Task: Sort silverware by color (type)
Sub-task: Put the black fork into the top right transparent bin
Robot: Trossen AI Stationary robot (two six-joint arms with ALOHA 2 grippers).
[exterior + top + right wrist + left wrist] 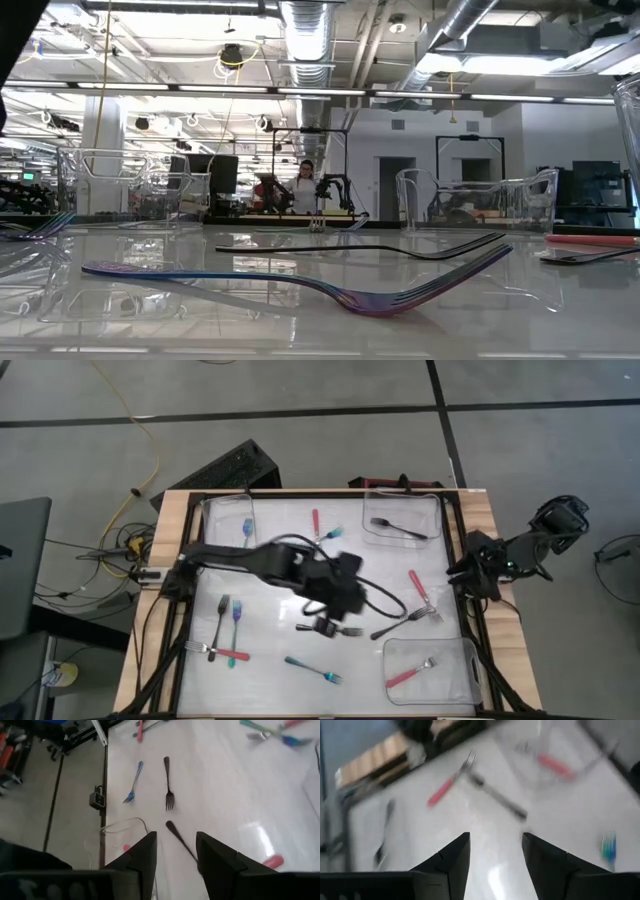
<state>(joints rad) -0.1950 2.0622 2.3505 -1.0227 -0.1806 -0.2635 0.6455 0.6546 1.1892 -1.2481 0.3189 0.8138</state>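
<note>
Nearest the low camera lies a blue fork (330, 290), tines to the right, flat on the desk (270, 660).

The sorting looks partly done: a black fork (398, 527) sits in the tray (440, 520) at one o'clock, a red fork (410, 675) in the tray (470, 660) at five o'clock, and a blue one (248, 530) in the tray (210, 520) at eleven. The rest are loose on the desk.

The left claw (322, 626) hangs over the desk's middle, its fingers (447, 865) spread apart and holding nothing. A black fork (345, 630) lies just beside it, and seems the likely next pick. That would call for lowering astride the thin handle and closing flat against the desk.

Another black fork (395, 625) and a red one (420, 592) lie near, at three o'clock, so the claw could nudge them.

The right claw (470, 572) waits at the desk's three o'clock edge, fingers (142, 857) parted and bare.
</note>
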